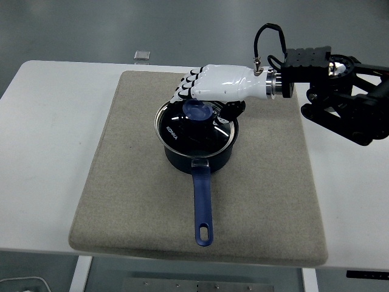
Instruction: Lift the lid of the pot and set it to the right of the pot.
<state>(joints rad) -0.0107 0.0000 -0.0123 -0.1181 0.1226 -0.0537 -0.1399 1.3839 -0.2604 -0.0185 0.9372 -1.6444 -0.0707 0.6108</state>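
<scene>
You are looking at a right hand with a glossy white shell and a smooth, rounded back. Its fingers are white too, with black bands at the joints. A silver metal ring joins the hand to a boxy black wrist block with a ribbed top. A black cable loops up from a small metal plug at the wrist. Behind it your black arm shows angular struts and a shiny round metal joint.
</scene>
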